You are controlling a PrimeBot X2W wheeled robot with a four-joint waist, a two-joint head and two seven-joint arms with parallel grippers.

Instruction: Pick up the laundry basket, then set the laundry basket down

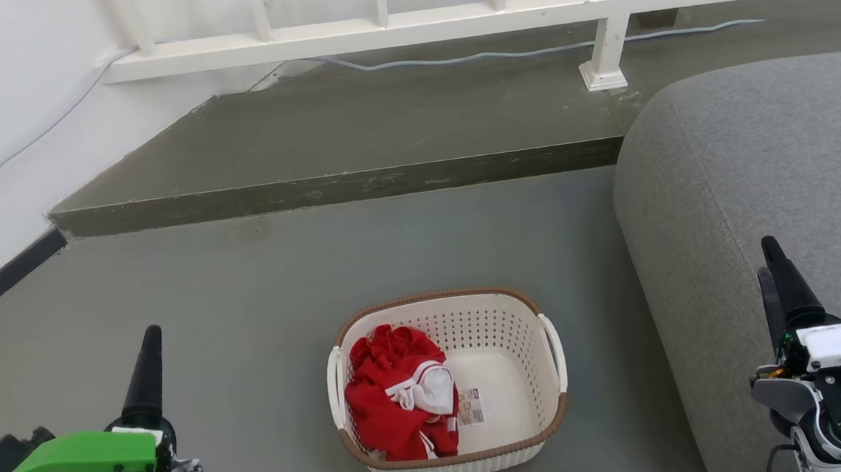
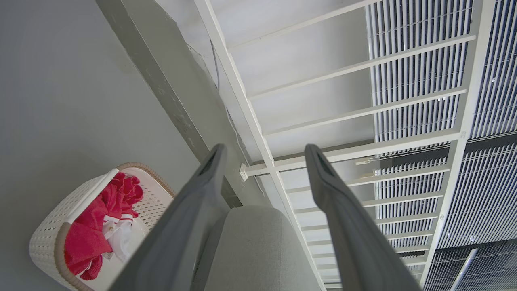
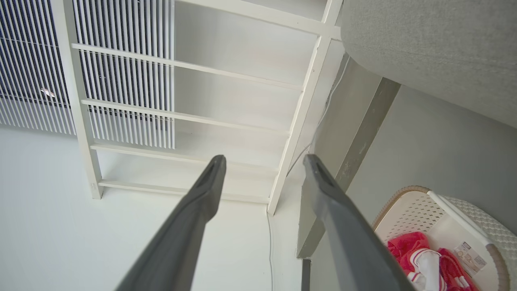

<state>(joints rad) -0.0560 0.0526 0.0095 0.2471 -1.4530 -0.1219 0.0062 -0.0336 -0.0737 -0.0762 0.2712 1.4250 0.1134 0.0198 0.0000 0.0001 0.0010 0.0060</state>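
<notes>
A red garment (image 1: 395, 408) covers the left half of the laundry basket (image 1: 501, 334) floor and overlaps the paper label (image 1: 471, 406), whose print is too small to read. In the head view the left gripper (image 1: 151, 340) and the right gripper (image 1: 771, 256) stand edge-on, one finger hiding the other. The right edge cuts the sofa (image 1: 756, 168). In both wrist views a finger and the bottom edge hide part of the basket.

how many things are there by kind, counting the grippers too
laundry basket: 1
red and white clothing bundle in it: 1
grey sofa: 1
grippers: 2, the left gripper and the right gripper, both open
total: 5
</notes>
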